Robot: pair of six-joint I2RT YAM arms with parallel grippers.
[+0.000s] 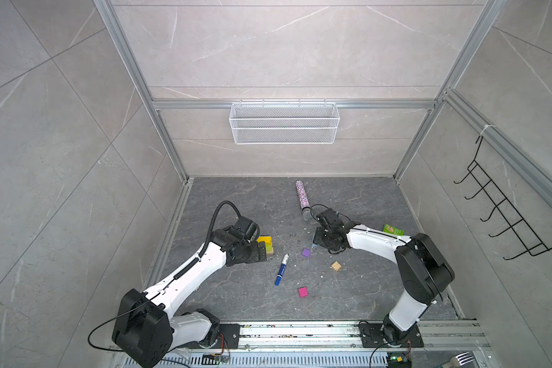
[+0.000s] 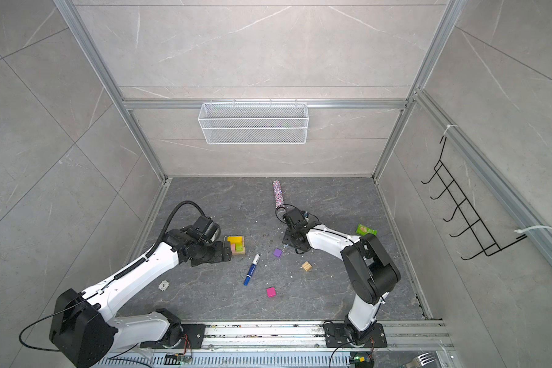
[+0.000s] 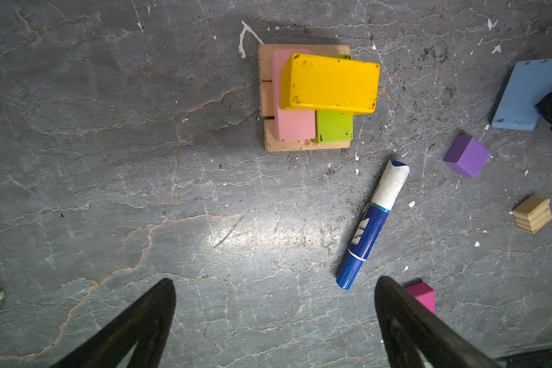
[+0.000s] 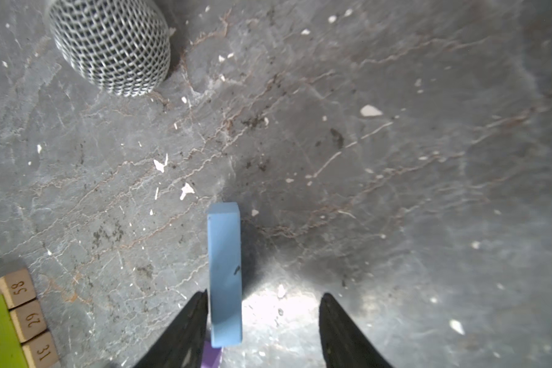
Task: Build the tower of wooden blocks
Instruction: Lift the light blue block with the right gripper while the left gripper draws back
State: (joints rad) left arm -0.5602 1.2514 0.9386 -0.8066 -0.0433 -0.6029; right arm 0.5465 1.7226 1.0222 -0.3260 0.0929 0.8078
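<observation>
The blue block (image 4: pixel 225 274) is standing on its thin edge between the jaws of the right pincer (image 4: pixel 264 294), and this looks like the grab for the next storey. To do it well, I'd say the pincer needs centring first, so both fingers meet the broad faces squarely. Then comes a straight lift that spares the purple cube (image 4: pixel 212 357) just beside its fingers. The jaws are sitting partly apart: one finger is touching the block and the other is standing clear, with table (image 4: pixel 284 306) showing in the gap, so nothing is clamped. The tower (image 3: pixel 295 126), yellow block (image 3: pixel 330 82) on top, is waiting well off to that pincer's side. It is just ahead of the left pincer (image 3: pixel 274 285), which is gaping wide and carrying nothing.
</observation>
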